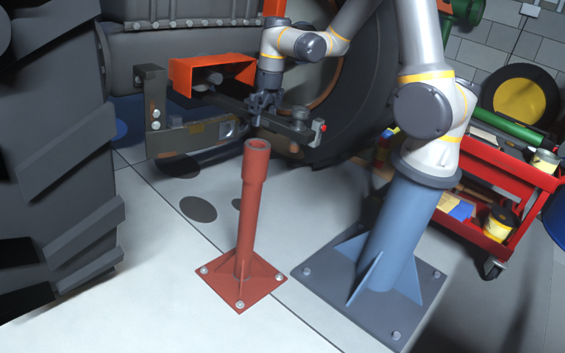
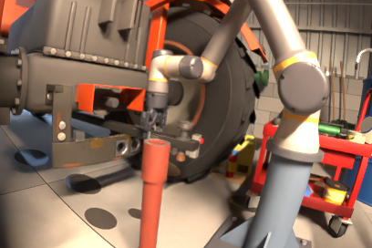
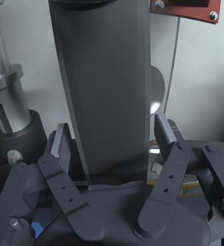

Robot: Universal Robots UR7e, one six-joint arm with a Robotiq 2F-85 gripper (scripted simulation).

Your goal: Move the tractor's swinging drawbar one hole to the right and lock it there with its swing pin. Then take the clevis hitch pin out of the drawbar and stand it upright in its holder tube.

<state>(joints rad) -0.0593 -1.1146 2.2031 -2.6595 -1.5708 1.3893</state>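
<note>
The swing pin [image 3: 6, 96] shows only in part at the left of the wrist camera, a steel shaft in a dark collar. The dark drawbar [image 1: 272, 121] runs out from under the tractor, its inner end hidden beneath the orange guard [image 1: 209, 72]. My gripper [image 1: 263, 114] straddles the drawbar [image 3: 105, 87] at mid-length, open and holding nothing. The clevis hitch pin [image 1: 299, 119] stands in the drawbar's outer end, right of my gripper. The red holder tube [image 1: 250, 205] stands upright on the floor in front, its mouth [image 2: 157, 144] empty.
A red tool cart [image 1: 509, 183] with cans stands right of my blue pedestal [image 1: 391, 245]. A large tractor tyre [image 1: 36, 153] fills the left. Another wheel [image 2: 219, 105] is close behind the drawbar. Floor around the holder tube's base plate [image 1: 241, 280] is open.
</note>
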